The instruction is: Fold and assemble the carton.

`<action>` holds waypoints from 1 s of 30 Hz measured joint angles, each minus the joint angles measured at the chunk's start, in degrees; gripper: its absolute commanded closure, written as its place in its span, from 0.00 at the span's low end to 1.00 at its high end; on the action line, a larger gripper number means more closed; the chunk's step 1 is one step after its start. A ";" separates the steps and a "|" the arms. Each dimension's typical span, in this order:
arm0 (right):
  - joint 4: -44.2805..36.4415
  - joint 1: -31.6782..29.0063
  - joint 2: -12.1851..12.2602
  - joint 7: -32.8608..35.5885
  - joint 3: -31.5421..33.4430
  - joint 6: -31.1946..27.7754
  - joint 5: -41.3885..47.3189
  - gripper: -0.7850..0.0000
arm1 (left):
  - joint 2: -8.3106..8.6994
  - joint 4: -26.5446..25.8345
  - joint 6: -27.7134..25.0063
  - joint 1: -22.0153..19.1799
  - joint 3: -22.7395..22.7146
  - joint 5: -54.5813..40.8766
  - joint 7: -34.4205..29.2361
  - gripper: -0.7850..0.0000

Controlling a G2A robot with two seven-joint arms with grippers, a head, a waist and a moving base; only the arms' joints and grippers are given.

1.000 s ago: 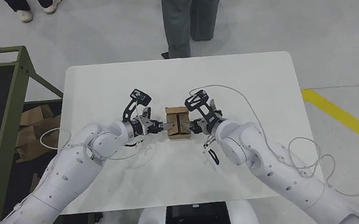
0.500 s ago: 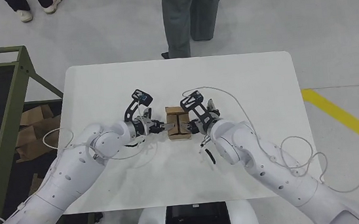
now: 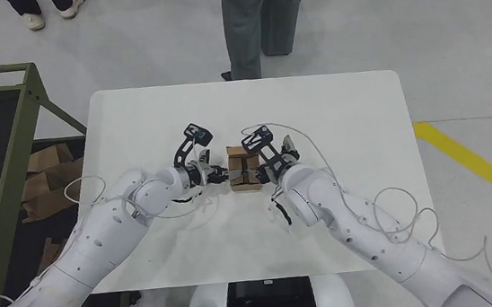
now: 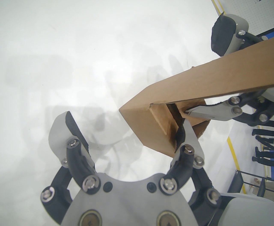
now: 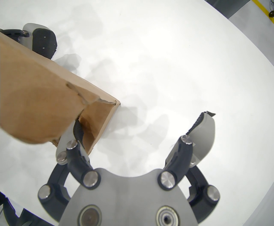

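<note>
The brown carton [image 3: 243, 170] sits near the middle of the white desk [image 3: 340, 107], with its open side facing up and small flaps folding in from 9 o'clock and 3 o'clock. The left gripper [image 3: 210, 154] is at the carton's 9 o'clock side and the right gripper [image 3: 260, 155] at its 3 o'clock side, so the two face each other across the box. In the left wrist view the left gripper [image 4: 126, 130] is spread wide. One finger is tucked into the carton's [image 4: 149, 130] open top under a cardboard panel, and the other stands well apart over bare desk [image 4: 64, 53]. The right gripper's slim metal finger reaches into the same box from the far side. In the right wrist view the right gripper [image 5: 139, 128] is spread just as wide. One finger is inside the carton's [image 5: 38, 102] open top beside an inner wall, and the other is out over the desk [image 5: 171, 64]. Each inner finger seems to touch the cardboard, though shadow inside the box makes the contact hard to confirm. Neither gripper clamps anything. On the floor at the desk's 9 o'clock stands a green metal frame [image 3: 37, 94] with flat brown cardboard [image 3: 49, 170] beside it. A yellow floor line [image 3: 477, 165] runs at about 3 o'clock.
</note>
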 measured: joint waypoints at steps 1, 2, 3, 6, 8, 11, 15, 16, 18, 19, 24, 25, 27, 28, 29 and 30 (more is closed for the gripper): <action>0.07 0.02 -0.11 0.25 -0.08 0.11 -0.47 0.00 | -0.08 0.02 0.06 0.00 -0.04 0.05 -0.09 0.00; 0.12 0.05 -0.26 0.59 -0.20 0.26 -1.15 0.00 | -0.18 0.04 0.16 0.01 -0.09 0.11 -0.21 0.00; 0.15 0.05 -0.37 0.84 -0.28 0.37 -1.65 0.00 | -0.25 0.05 0.26 0.01 -0.13 0.17 -0.31 0.00; 0.19 -0.02 -0.75 1.55 -0.46 0.68 -3.03 0.00 | -0.51 0.09 0.89 0.02 -0.25 0.31 -0.76 0.00; 0.23 -0.12 -1.00 1.78 -0.42 0.64 -3.46 0.00 | -0.72 0.10 1.56 -0.02 -0.30 0.40 -1.09 0.00; 0.50 -0.25 -1.31 2.18 -0.38 0.51 -4.61 0.00 | -0.99 0.09 2.29 -0.07 -0.34 0.67 -1.49 0.00; 0.60 -0.43 -1.72 2.85 -0.34 0.52 -6.16 0.00 | -1.33 0.09 2.90 -0.09 -0.44 0.86 -2.04 0.00; 0.61 -0.48 -1.82 3.02 -0.34 0.52 -6.52 0.00 | -1.41 0.10 3.01 -0.09 -0.46 0.91 -2.14 0.00; 0.55 -0.60 -2.06 3.52 -0.40 0.61 -7.44 0.00 | -1.60 0.14 3.28 -0.09 -0.48 1.02 -2.36 0.00; 0.54 -0.65 -2.17 3.76 -0.44 0.68 -7.86 0.00 | -1.68 0.14 3.38 -0.09 -0.49 1.09 -2.43 0.00; 0.59 -0.93 -2.81 4.51 -0.36 0.85 -9.12 0.00 | -2.09 0.13 3.88 -0.02 -0.62 1.49 -2.77 0.00; 0.60 -0.98 -2.94 4.55 -0.28 0.85 -9.12 0.00 | -2.16 0.13 3.91 0.01 -0.66 1.56 -2.81 0.00; 0.65 -1.04 -3.21 4.65 -0.10 0.81 -9.18 0.00 | -2.29 0.11 3.98 0.06 -0.77 1.81 -2.99 0.00; 0.68 -1.07 -3.32 4.69 -0.02 0.80 -9.27 0.00 | -2.35 0.09 4.00 0.08 -0.82 1.90 -3.07 0.00; 0.73 -1.13 -3.47 4.72 0.08 0.80 -9.40 0.00 | -2.42 0.05 4.02 0.12 -0.91 1.98 -3.15 0.00; 0.77 -1.19 -3.57 4.74 0.17 0.80 -9.49 0.00 | -2.47 0.01 4.01 0.15 -0.98 2.03 -3.19 0.00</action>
